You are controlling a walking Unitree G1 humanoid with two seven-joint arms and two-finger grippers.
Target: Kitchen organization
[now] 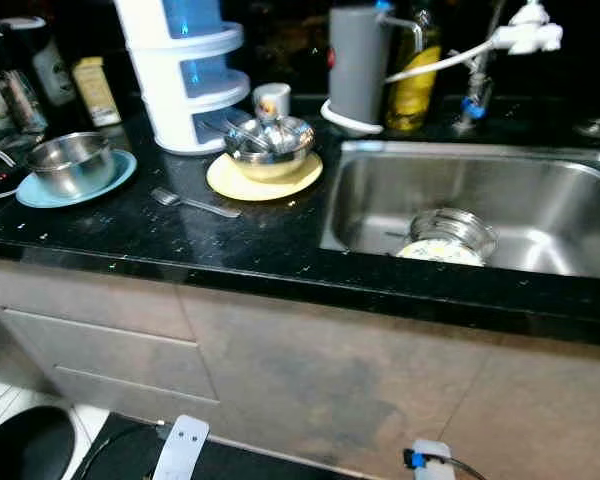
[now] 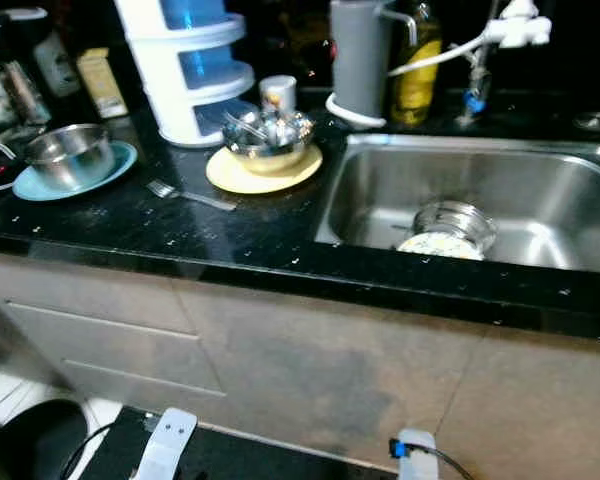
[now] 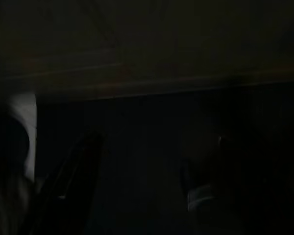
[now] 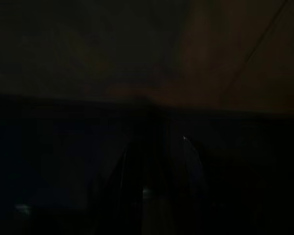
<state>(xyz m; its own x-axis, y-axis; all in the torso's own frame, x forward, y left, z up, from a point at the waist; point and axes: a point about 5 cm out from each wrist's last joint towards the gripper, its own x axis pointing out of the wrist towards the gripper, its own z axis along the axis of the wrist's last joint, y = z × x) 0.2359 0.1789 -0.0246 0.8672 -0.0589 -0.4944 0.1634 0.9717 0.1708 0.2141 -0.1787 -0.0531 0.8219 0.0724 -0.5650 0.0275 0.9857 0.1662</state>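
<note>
Fork (image 1: 193, 204) left of sink (image 1: 540, 215)

Beige cabinet front (image 1: 310, 370) with drawers (image 1: 100, 345) under the black tabletop (image 1: 180, 235). Faucet (image 1: 525, 35) with white hose behind the sink. Dark round bin (image 1: 25, 445) on white floor tiles (image 1: 0, 400), lower left corner.

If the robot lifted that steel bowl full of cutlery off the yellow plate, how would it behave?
The shiny steel bowl would likely be rigid and slippery to pinch by its thin rim. The loose metal utensils piled inside probably make it heavy and apt to rattle or shift. It sits freely on the round yellow plate, so a push may slide it.
</note>
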